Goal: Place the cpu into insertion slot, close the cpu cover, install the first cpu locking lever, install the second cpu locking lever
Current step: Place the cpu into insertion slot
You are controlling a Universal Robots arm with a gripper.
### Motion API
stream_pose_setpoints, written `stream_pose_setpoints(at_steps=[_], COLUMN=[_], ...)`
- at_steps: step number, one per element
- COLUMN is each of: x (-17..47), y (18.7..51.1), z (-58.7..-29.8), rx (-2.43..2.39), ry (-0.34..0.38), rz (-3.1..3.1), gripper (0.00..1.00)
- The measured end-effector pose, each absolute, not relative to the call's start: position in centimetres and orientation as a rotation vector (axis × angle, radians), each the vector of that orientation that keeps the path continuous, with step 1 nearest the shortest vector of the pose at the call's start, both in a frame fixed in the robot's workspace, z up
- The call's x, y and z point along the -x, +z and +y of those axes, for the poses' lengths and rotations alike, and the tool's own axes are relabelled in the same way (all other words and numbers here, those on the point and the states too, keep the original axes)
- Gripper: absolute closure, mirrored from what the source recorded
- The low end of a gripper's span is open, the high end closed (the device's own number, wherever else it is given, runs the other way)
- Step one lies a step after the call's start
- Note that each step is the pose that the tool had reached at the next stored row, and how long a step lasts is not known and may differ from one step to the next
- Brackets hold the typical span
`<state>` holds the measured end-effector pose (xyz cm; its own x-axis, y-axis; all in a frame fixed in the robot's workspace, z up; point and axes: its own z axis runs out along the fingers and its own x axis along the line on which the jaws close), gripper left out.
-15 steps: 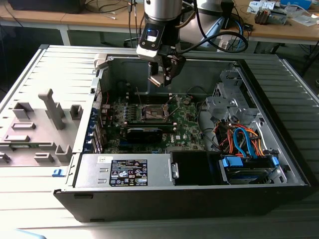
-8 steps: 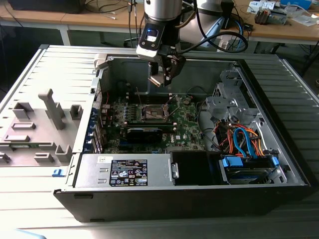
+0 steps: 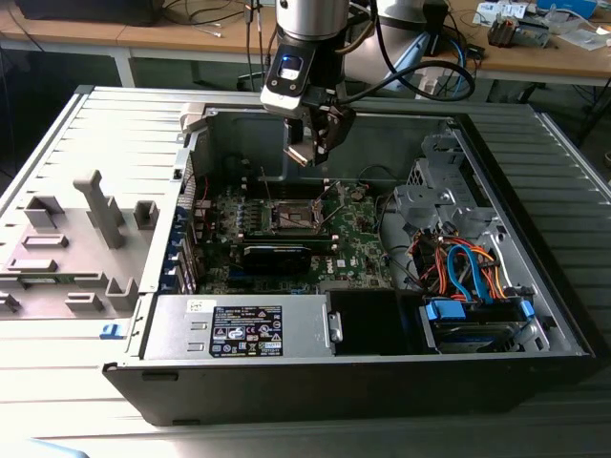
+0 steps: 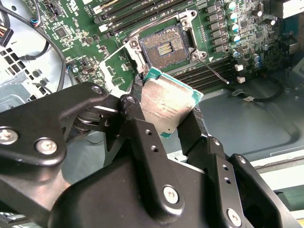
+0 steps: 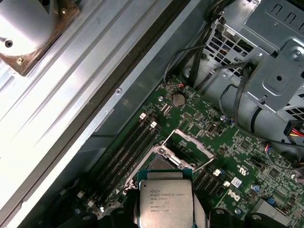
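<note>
Gripper clenched on cpu edges, upper centre of exterior view, above open slot at frame centre. Risk: cpu looks angled to slot; skewed descent could damage slot or miss seat.

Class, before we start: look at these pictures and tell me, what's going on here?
A robot arm's gripper grips the cpu by its edges, holding it above the green motherboard inside an open computer case. The insertion slot is empty, its dark centre exposed, and the cpu cover stands swung open. The cpu is not yet seated.
</note>
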<state>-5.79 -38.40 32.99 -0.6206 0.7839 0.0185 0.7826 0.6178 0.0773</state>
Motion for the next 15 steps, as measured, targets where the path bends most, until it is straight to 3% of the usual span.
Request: stream_pose_setpoints(at_steps=[15], x=[5.79], y=[32.99], z=[-38.40], rx=[-1.375], ry=[0.121], rz=[2.803], gripper=[0.45])
